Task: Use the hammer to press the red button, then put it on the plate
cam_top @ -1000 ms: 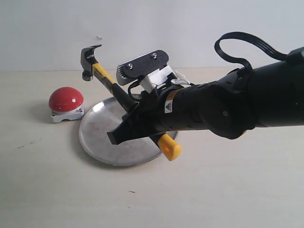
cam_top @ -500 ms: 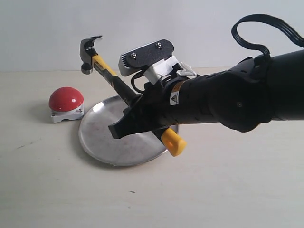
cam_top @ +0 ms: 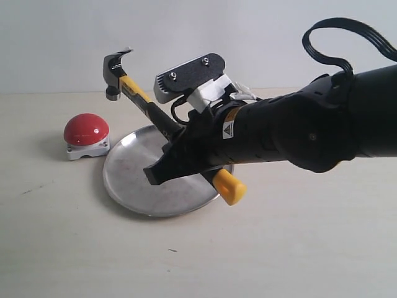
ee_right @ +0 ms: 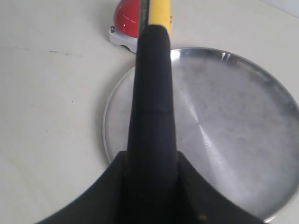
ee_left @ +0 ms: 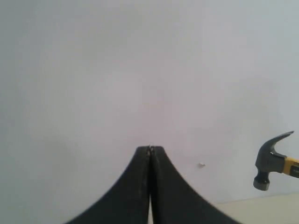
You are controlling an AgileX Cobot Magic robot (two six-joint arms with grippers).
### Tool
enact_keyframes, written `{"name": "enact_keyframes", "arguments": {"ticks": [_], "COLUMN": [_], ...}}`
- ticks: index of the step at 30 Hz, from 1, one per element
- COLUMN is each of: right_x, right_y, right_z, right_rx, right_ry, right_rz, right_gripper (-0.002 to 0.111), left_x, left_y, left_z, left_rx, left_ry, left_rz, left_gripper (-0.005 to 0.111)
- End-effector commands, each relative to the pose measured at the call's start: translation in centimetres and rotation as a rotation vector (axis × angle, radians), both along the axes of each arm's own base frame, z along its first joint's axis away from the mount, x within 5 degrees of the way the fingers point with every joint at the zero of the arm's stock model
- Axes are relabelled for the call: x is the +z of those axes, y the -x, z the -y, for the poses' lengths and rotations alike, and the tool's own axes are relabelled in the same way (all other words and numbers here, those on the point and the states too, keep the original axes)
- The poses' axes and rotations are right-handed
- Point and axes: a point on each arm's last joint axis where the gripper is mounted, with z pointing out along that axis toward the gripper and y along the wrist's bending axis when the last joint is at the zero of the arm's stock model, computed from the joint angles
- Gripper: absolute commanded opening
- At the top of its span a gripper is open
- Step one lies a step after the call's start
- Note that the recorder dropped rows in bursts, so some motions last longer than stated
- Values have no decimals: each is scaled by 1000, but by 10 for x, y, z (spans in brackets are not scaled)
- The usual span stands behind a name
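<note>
Black-cased right arm fills the right of the exterior view, its right gripper (cam_top: pixel 166 164) clamped on the black rubber grip of the claw hammer (cam_top: pixel 151 113) above the pale tabletop (cam_top: pixel 62 248). The silver metal plate (cam_top: pixel 127 183) lies flat beneath the gripper, bare. The hammer is in the air: its long axis runs diagonally, with the dark head high, on the button side, and the yellow butt low, past the plate's opposite rim. The striking face points down and the claw up. Over the last second the head rose a little and edged toward the red button (cam_top: pixel 86 130), then nearly halted. It is above and to one side of the dome and well clear of it. This looks like the approach to the press, with no contact at this moment, and placing on the plate is yet to come. The left gripper (ee_left: pixel 150 186) has its fingers together on nothing and faces a blank wall.
</note>
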Motion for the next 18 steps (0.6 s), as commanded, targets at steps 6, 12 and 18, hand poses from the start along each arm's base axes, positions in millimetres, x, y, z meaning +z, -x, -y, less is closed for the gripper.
{"name": "enact_keyframes", "arguments": {"ticks": [6,12,18], "right_x": [21,20,7], "right_y": [-8,-32,-67], "right_z": [-7,-33,-68], "right_rx": [10,19,27], "right_ry": [-67,-8,2], "right_rz": [97,28,26], "right_gripper": [0,0,0], "left_x": [-13,-22,-24], "left_y": [-2,-5,-2], "left_z": [6,-7,-31], "left_rx": [-90,1,248], "left_ry": [87,315,429], "left_rz": [-132,-122,-90], "left_gripper": [0,0,0]}}
